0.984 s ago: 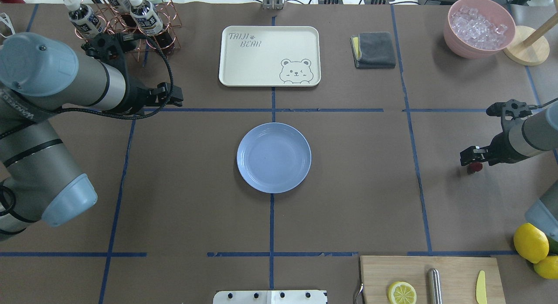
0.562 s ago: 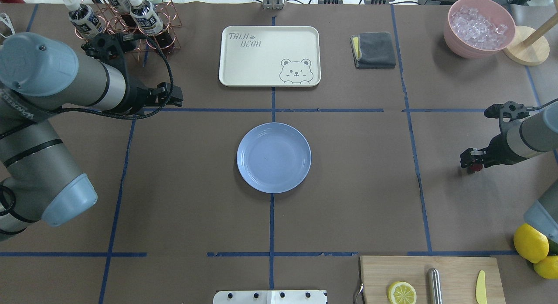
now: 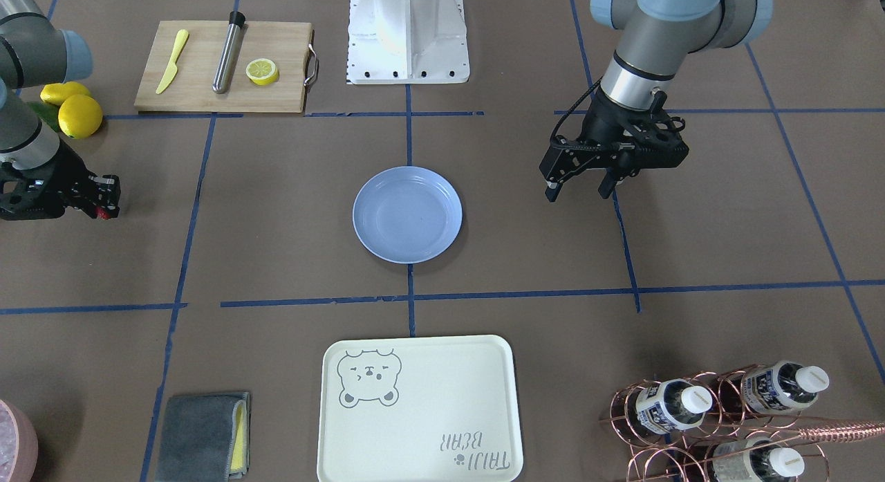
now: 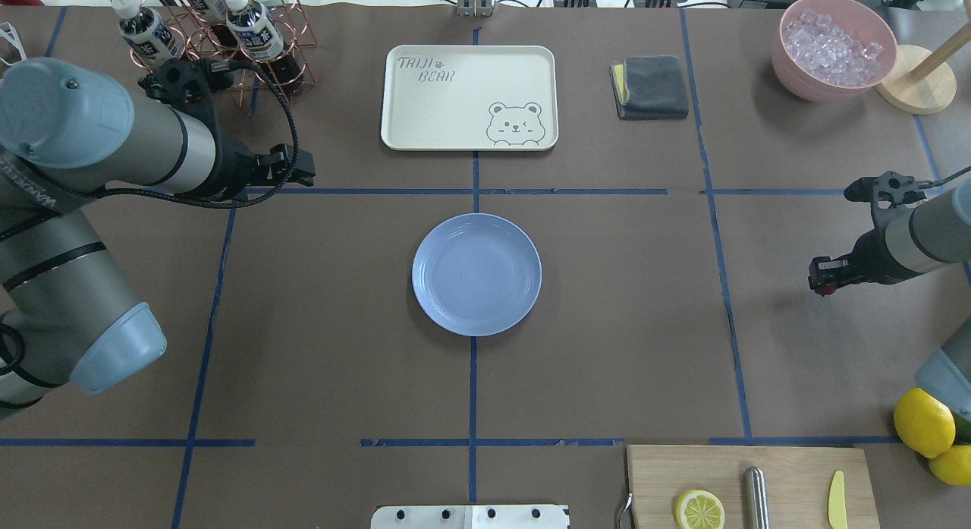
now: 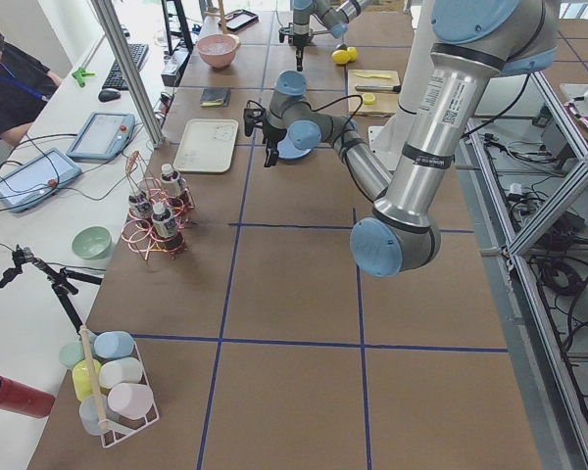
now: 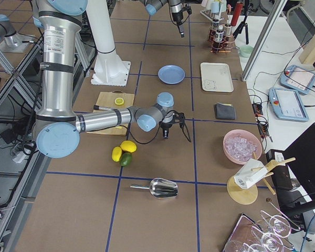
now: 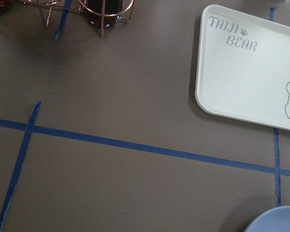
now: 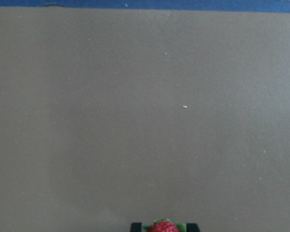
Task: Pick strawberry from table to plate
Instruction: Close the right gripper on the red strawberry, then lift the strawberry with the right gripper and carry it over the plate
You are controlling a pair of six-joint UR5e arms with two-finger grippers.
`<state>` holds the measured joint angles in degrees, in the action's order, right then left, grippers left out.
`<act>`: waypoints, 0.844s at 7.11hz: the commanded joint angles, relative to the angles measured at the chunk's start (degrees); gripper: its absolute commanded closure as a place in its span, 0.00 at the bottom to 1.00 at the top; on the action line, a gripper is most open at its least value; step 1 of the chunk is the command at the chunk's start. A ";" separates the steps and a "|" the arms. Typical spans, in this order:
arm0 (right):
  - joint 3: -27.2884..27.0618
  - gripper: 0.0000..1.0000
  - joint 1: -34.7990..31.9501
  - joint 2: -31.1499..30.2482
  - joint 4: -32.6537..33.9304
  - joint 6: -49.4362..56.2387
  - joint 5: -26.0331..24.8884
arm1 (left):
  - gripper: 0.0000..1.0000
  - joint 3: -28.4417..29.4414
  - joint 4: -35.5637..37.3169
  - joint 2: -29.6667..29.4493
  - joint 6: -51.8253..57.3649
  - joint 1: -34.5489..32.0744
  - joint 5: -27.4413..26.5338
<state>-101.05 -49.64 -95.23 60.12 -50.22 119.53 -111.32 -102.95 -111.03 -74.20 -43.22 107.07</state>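
Note:
The strawberry (image 4: 831, 289) is a tiny red berry at the right side of the table (image 4: 622, 347). My right gripper (image 4: 824, 277) is shut on it, low over the paper. In the right wrist view the strawberry (image 8: 163, 226) sits between the two black fingertips at the bottom edge. From the front, the strawberry (image 3: 104, 213) peeks out under the right gripper (image 3: 104, 200). The light blue plate (image 4: 476, 275) lies bare at the table's centre, far left of that gripper. My left gripper (image 3: 579, 187) hangs open and holds nothing, off to the plate's (image 3: 407, 214) side.
A cream bear-print tray (image 4: 469, 96) lies beyond the plate, with a folded grey cloth (image 4: 651, 86) and a pink bowl of ice (image 4: 833, 47) to its right. Lemons (image 4: 923, 421) and a cutting board (image 4: 751, 487) sit at the near right. A copper bottle rack (image 4: 220, 36) stands behind the left arm.
The right gripper's fingers have closed around the strawberry, and the gripper has shifted slightly to the right. The left arm has barely moved.

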 commanded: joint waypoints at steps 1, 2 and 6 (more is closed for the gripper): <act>-7.37 1.00 -2.55 -0.05 3.49 0.21 3.14 | 0.00 -1.00 2.21 1.42 6.81 -3.33 1.20; -11.15 1.00 -3.52 1.44 8.65 0.13 5.25 | 0.00 -1.53 4.41 3.08 14.62 -6.40 3.65; -11.28 1.00 2.58 27.56 31.48 -4.86 4.40 | 0.00 1.09 4.69 13.19 53.20 -22.47 7.26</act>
<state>-112.70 -50.41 -77.28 82.94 -52.69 124.59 -111.81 -98.32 -100.33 -31.52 -60.22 112.65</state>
